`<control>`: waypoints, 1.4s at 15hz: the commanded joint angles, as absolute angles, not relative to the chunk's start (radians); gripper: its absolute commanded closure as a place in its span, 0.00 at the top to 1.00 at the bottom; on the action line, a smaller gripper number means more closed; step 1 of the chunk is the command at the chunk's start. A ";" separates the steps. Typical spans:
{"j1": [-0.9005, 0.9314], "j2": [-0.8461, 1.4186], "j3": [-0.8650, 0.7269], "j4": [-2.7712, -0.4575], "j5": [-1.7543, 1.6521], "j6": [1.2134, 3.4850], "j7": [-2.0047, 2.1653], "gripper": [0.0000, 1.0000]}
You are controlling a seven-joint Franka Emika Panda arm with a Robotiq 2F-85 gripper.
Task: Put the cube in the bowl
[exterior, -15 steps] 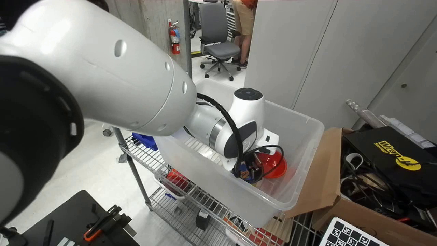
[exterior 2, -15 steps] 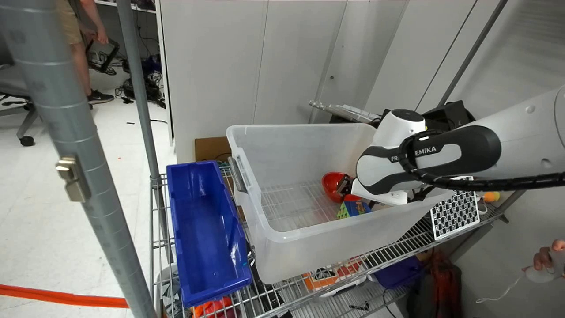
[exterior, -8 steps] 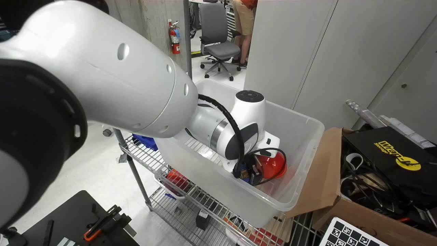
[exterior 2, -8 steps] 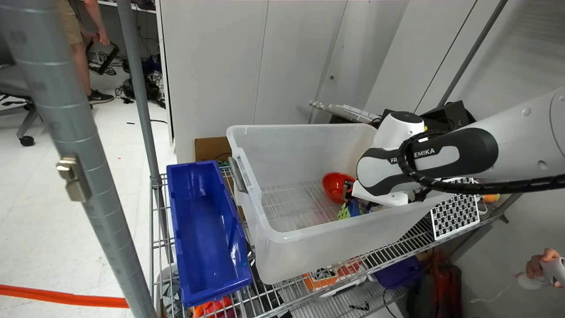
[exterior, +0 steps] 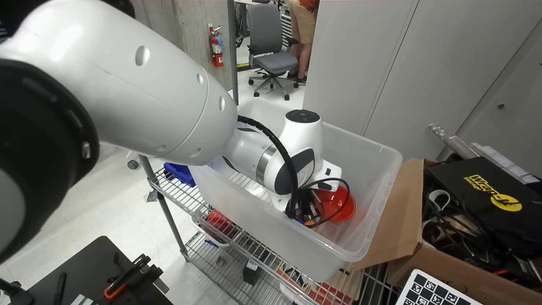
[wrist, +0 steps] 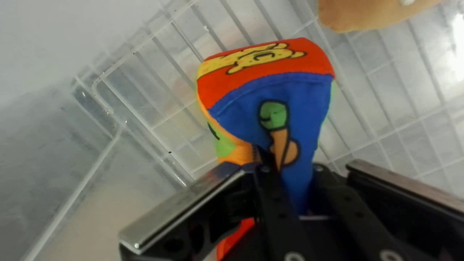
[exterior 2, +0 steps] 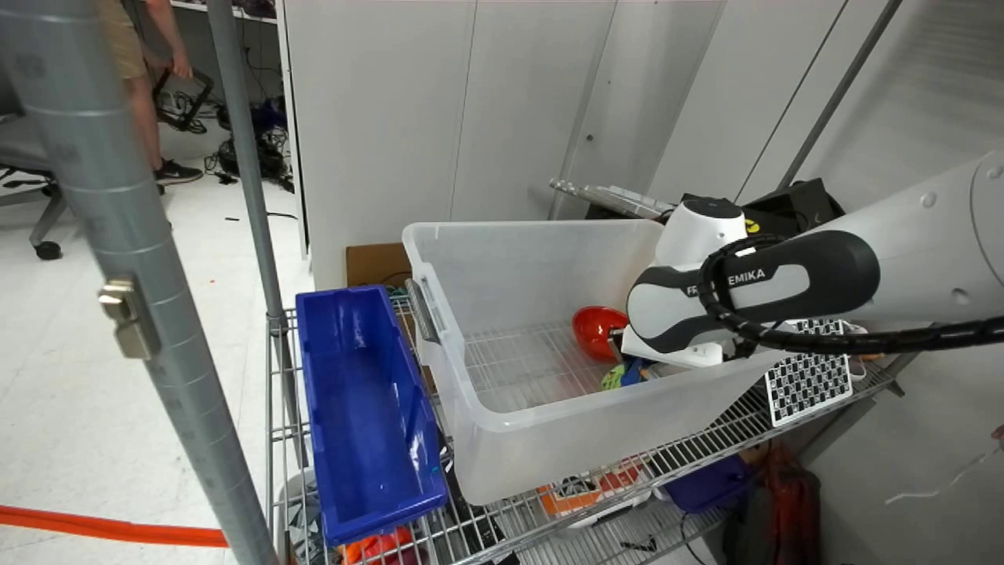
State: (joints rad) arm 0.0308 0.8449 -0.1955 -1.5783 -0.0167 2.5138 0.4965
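The hand (wrist: 291,170) was clamped on the printed cloth cube (wrist: 273,96) inside the translucent bin (exterior 2: 565,439), beside the red bowl (exterior 2: 594,333); the cube looked light and squashy, probably best gripped across its middle.

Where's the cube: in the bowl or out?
Out. The hand pinches the cube in the wrist view, bin floor beside it; in an exterior view the bowl lies behind it.

Bright, soft light fills the bin (exterior 2: 549,455), with a white highlight on the arm (exterior: 165,97) leaning over it. Glare streaks the tray (exterior 2: 361,416) beside the bin; in the wrist view, the gripper (wrist: 291,169) inside the bin is dark and blurred.
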 commanded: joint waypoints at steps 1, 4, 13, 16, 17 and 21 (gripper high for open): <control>0.100 0.747 -0.229 -1.682 -0.057 2.457 0.490 0.02; 0.142 0.671 -0.270 -1.722 -0.114 2.419 0.520 0.03; 0.075 0.614 -0.251 -1.628 -0.121 2.450 0.517 0.03; 0.043 0.658 -0.198 -1.533 -0.033 2.511 0.525 0.03; 0.037 0.672 -0.189 -1.500 -0.009 2.523 0.525 0.03; 0.025 0.770 -0.199 -1.368 0.023 2.566 0.544 0.03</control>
